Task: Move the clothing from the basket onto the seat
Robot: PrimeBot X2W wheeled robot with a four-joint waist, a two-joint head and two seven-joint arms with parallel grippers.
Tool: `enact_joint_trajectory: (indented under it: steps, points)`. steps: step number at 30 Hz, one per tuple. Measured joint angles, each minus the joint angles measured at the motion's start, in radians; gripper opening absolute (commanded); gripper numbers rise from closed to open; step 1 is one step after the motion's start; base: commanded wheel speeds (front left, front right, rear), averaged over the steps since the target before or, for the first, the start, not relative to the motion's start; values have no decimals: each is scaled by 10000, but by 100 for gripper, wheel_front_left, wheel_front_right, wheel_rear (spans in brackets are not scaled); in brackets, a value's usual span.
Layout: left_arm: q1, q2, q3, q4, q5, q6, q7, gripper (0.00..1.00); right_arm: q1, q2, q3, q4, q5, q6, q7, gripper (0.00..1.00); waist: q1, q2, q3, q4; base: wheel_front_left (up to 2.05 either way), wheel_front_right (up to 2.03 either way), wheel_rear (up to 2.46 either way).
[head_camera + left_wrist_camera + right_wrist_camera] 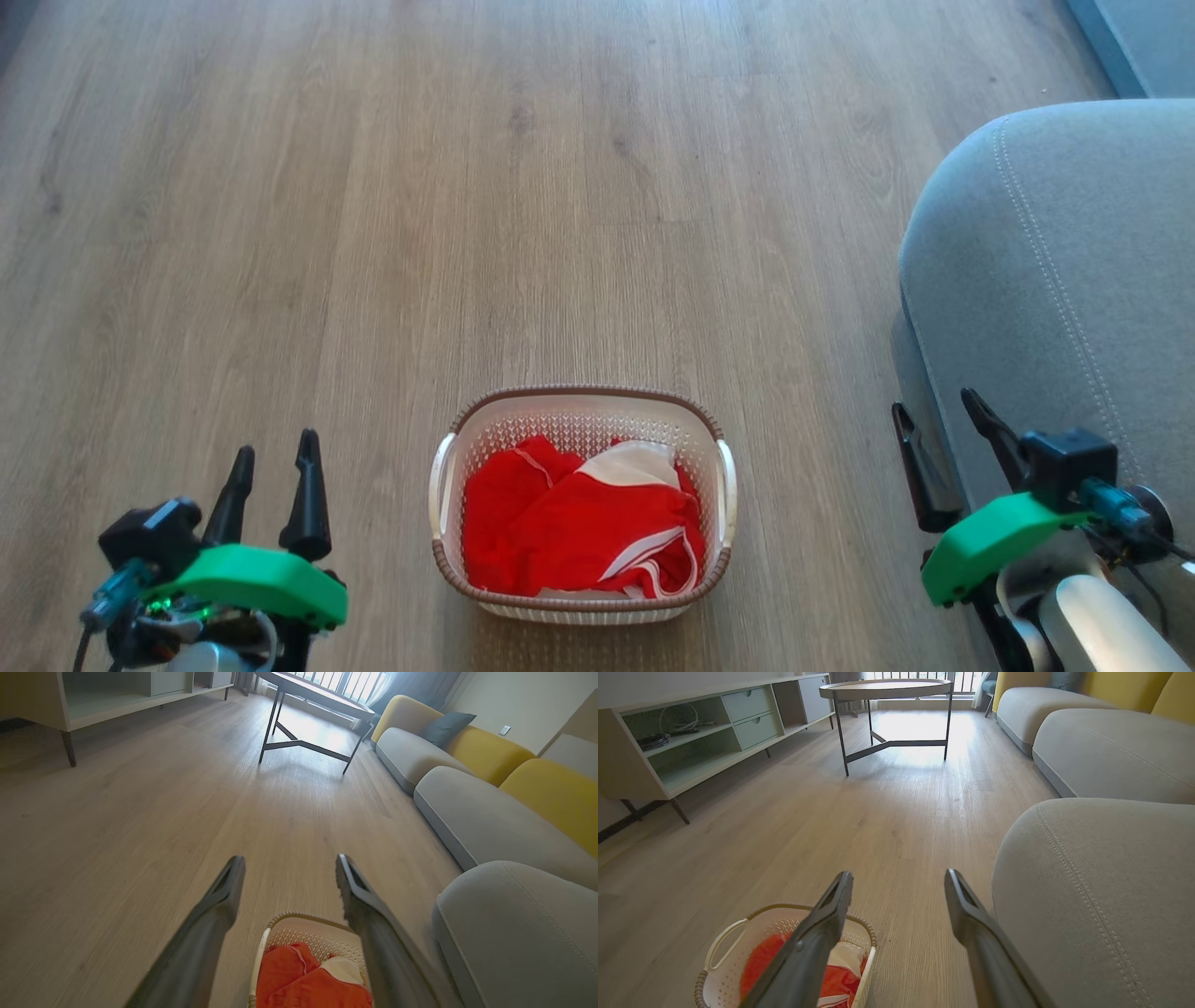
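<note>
1. The clothing [579, 532] lies crumpled inside the basket [583, 397]. The basket stands on the wooden floor [373, 233] in front of you, between your two hands.
2. It is soft red fabric with white stripes, and a white piece [639, 462] lies on top toward the far side. I judge it light and limp. It will hang down when lifted, and one piece may drag another with it.
3. Take hold of a raised fold near the middle of the red pile, not the thin white trim, which could slip out. Keep the fingers away from the perforated wall, because the basket looks light and may come up too.
4. Your left hand [276, 445] is open and empty, to the left of the basket. Your right hand [934, 403] is open and empty too, at the edge of the seat [1055, 280].
5. The seat is a grey cushion with a rounded edge. It is to the right of the basket, near but apart, and higher than the rim.
6. The floor looks smooth, so the basket may slide. A round table [885, 688] and a low shelf unit [691, 742] stand well apart from the work.
</note>
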Motion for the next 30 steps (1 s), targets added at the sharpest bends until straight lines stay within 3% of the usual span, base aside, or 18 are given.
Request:
enact_joint_trajectory:
  steps: [17,30]
  points:
    - [0,48,-27,-6,1927,-2,-483,100,24,-299,318,-278,-1476,0,-516,100,0,0,150,4,0,0,0]
    - [-3,54,138,15,1977,-2,-502,100,309,-244,82,-393,-1484,2,-516,100,0,0,197,-77,0,0,0]
